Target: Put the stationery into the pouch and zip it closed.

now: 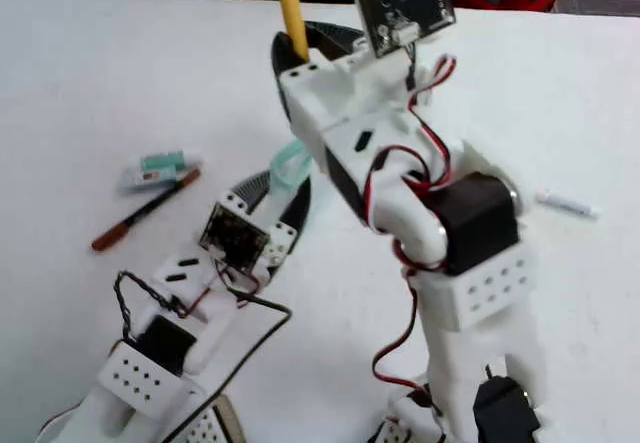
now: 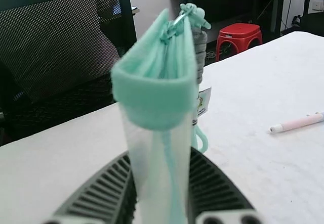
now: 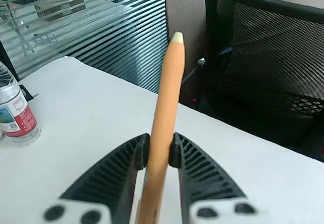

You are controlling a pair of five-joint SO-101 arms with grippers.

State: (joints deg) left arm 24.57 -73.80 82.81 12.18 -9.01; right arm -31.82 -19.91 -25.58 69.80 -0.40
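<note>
White table [image 1: 80,83]: at nine o'clock lie a brown pen [image 1: 145,211] and a small mint packet [image 1: 158,168]. Near centre, your left gripper [image 2: 159,176] clamps the mint pouch [image 2: 154,92] upright. At twelve, your right gripper [image 3: 158,150] pinches the orange pencil [image 3: 169,92]. Line it up over the pouch mouth before lowering. A white pen [image 1: 565,203] lies at three.

Clamped in left gripper [image 2: 159,166]: pouch [image 2: 157,97], upright. Gripped in right gripper [image 3: 159,148], farther back: pencil [image 3: 164,128], on end. On table [image 1: 100,83], left of both arms: eraser [image 1: 158,170] just behind pen [image 1: 145,210]. Far right, well apart: marker [image 1: 566,203].
</note>
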